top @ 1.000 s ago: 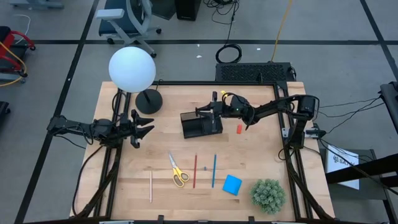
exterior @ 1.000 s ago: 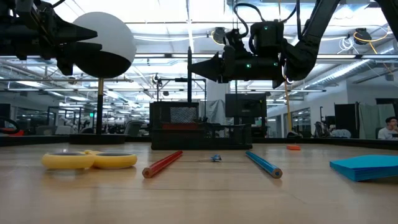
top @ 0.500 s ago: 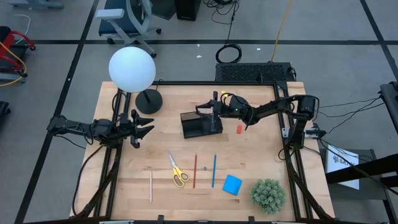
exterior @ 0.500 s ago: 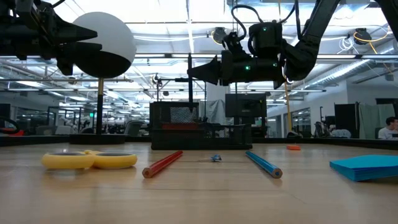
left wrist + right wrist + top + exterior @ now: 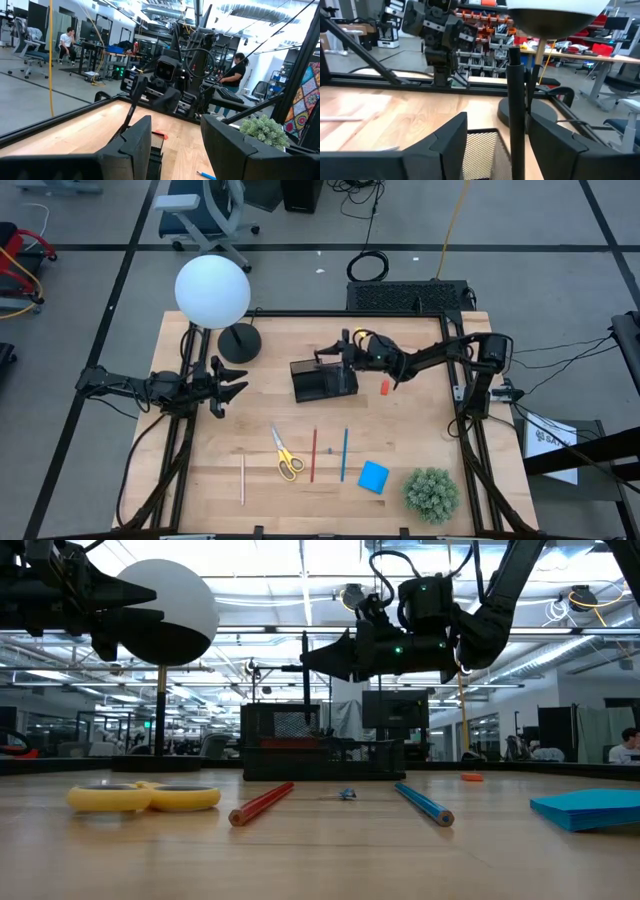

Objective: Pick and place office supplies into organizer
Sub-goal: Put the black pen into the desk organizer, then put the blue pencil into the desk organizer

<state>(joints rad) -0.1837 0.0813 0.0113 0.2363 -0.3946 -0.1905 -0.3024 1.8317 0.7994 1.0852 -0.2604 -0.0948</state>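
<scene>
wooden table (image 5: 420,430): right gripper (image 5: 340,351) open over organizer (image 5: 322,381), black pen (image 5: 516,107) upright inside; left gripper (image 5: 232,386) open, idle; scissors (image 5: 286,454), pencils, notepad (image 5: 373,476) remain.

Yellow-handled scissors (image 5: 144,797), a red pencil (image 5: 262,803), a blue pencil (image 5: 423,802) and a blue notepad (image 5: 588,808) lie before the black organizer (image 5: 322,748), the right gripper (image 5: 325,654) hanging above it.

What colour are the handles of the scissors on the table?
Yellow. The scissors show best in the high view, lying left of the red pencil.
</scene>
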